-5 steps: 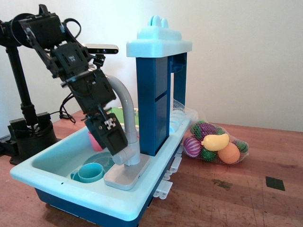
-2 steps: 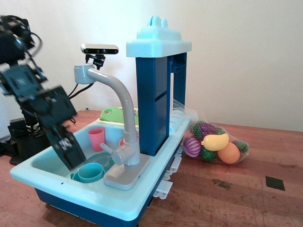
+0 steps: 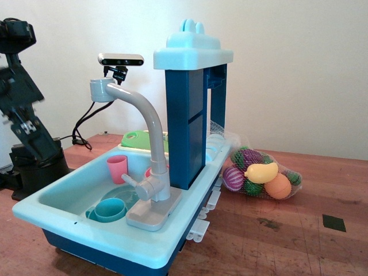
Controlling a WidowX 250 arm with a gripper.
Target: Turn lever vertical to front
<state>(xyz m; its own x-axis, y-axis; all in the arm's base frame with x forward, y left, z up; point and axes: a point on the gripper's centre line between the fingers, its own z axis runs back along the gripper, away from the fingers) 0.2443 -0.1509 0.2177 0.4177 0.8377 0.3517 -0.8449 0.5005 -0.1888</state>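
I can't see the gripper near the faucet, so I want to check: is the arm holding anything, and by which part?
Nothing visibly. The arm is at the left edge, away from the sink, its gripper in view. The lever juts free from the faucet's valve body.

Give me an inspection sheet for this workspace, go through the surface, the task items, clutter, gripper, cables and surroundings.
Surface: brown wooden table, worn, with a small dark square patch at right.
Job's things: lever juts from the valve body of the grey faucet, pointing left and slightly up in the picture; nothing touches it.
Clutter: toy sink holding a pink cup and a teal cup; net bag of toy fruit on the table at right.
Grippers: robot arm stands at far left, blurred; gripper in view.
Cables: black cable hangs behind the sink.
Surroundings: plain pale wall; camera mounted behind the faucet.
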